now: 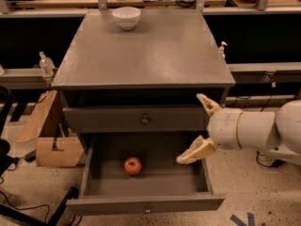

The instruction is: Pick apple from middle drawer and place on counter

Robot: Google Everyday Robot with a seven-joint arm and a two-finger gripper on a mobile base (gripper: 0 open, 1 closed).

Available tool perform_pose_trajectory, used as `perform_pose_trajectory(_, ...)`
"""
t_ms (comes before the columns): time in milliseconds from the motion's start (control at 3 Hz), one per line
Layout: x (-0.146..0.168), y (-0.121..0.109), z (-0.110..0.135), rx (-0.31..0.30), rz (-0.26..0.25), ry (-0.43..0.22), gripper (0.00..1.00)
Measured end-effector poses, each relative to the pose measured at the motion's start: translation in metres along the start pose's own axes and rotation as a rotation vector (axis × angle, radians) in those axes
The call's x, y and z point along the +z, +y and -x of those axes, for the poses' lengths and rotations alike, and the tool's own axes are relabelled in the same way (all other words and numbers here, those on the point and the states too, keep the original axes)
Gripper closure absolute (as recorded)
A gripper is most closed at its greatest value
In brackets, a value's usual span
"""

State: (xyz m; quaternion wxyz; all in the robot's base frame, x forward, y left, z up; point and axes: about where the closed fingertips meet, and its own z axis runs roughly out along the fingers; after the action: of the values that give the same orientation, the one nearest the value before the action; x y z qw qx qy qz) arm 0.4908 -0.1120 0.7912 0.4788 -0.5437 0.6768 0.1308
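- You see the white arm's two-finger gripper (201, 129) at the 3 o'clock side of the open wide grey wooden middle drawer (146, 204). Its tan fingers (196, 152) are spread wide apart and grasp nothing.
- The arm is cut off by the frame's right edge, so you cannot see its base.
- The small round red apple (133, 165) lies on the drawer floor, left of centre, at about 8 o'clock from the gripper and well apart from it.
- The apple looks round, so you cannot tell a long axis. Its stem cannot be made out, so you cannot tell which way it points.
- The drawer's rear is in shadow under the closed grey drawer front (136, 120) above.
- The flat grey counter (141, 55) carries a white round bowl (126, 17) at its 12 o'clock edge.
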Motion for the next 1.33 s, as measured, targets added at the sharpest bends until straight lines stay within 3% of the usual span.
perform_pose_trajectory(333,0.027,0.015,-0.008,0.010,0.015,-0.038,0.00)
perform_pose_trajectory(667,0.074,0.048,-0.026,0.016,0.049,-0.079,0.00)
perform_pose_trajectory(1000,0.125,0.081,-0.046,0.030,0.081,-0.111,0.00)
perform_pose_trajectory(1333,0.199,0.110,-0.078,0.070,0.118,-0.120,0.00)
